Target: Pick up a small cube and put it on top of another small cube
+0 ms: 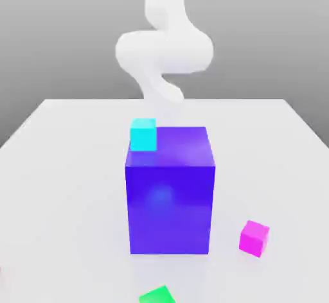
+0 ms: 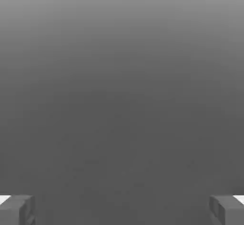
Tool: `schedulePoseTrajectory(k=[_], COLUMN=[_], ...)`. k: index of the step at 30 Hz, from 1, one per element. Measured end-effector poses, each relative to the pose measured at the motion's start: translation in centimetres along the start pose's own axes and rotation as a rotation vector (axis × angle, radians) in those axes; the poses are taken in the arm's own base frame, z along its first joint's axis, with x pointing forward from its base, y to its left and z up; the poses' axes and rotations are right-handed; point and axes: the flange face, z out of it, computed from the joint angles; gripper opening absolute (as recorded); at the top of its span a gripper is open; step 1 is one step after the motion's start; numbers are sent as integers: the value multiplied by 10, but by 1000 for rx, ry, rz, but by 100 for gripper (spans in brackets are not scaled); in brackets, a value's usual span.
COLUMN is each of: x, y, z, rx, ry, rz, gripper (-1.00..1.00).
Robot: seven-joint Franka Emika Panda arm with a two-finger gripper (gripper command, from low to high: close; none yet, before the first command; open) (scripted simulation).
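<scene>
Hand [image 2: 122, 209] was wide open w/ nothing held, fingers [image 2: 16, 209] at the frame's lower corners. Pink cube [image 1: 254, 237] sat lower right on the worktop [image 1: 64, 167], green cube [image 1: 157, 295] bottom centre. Probably light, rigid, smooth; grip opposite flat sides.

A white table [image 1: 64, 167] stands before a plain grey backdrop [image 1: 58, 32]

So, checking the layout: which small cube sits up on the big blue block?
The cyan cube, at the blue block's top corner; the magenta cube and green cube rest on the table.
</scene>
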Motion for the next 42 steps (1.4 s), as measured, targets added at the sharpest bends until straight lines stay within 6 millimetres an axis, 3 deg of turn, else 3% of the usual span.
schedulePoseTrajectory(k=[4,9,14,18,22,28,29,36,42], x=[-39,-112,-201,-278,-340,-375,-379,-379,-352], y=[-8,-5,16,45,88,123,127,127,102], z=[95,194,271,314,344,390,395,395,355], rx=[-26,-67,-120,-167,-225,-239,-239,-240,-241], ry=[-158,-331,-485,-598,-687,-704,-705,-705,-705], rz=[-142,-322,-514,-686,-844,-873,-873,-873,-873], gripper=[0,0,0,0,0,0,-100,-100,-100])
